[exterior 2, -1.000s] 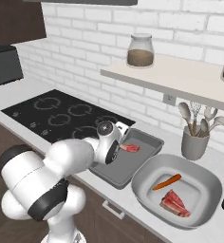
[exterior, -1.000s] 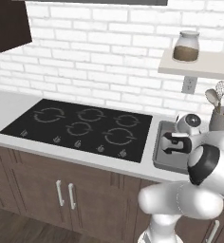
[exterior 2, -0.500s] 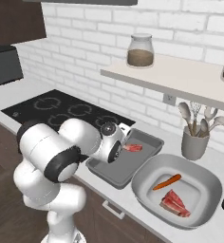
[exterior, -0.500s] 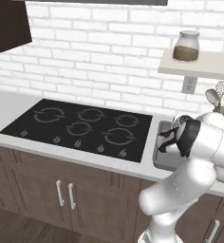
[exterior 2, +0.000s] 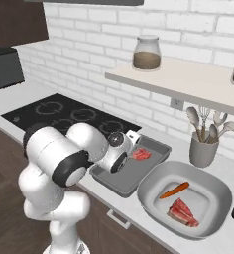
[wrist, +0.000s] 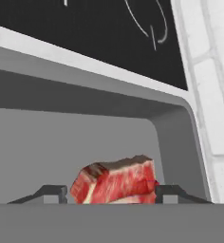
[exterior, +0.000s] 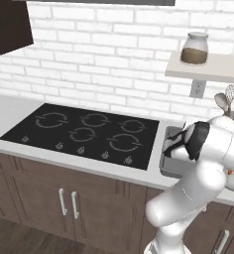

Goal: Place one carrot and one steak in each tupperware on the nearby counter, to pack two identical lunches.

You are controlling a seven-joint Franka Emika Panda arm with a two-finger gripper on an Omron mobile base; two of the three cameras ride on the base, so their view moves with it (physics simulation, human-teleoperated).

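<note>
White brick backs the pale counter (exterior 2: 96, 196), and in the dark rectangular tupperware (exterior 2: 156, 147) one steak (wrist: 115, 181) lies near the far corner by the stovetop (exterior 2: 72, 115), its lower edge cut off in the hand view and the tray mostly hidden behind the arm in the left base view. Gripper (wrist: 111, 195) jaws stand apart, one fingertip either side of that steak, contact too close to call. Over in the oval tupperware (exterior 2: 153, 182), carrot (exterior 2: 174, 190) lies slantwise beside the second steak (exterior 2: 182, 212).
</note>
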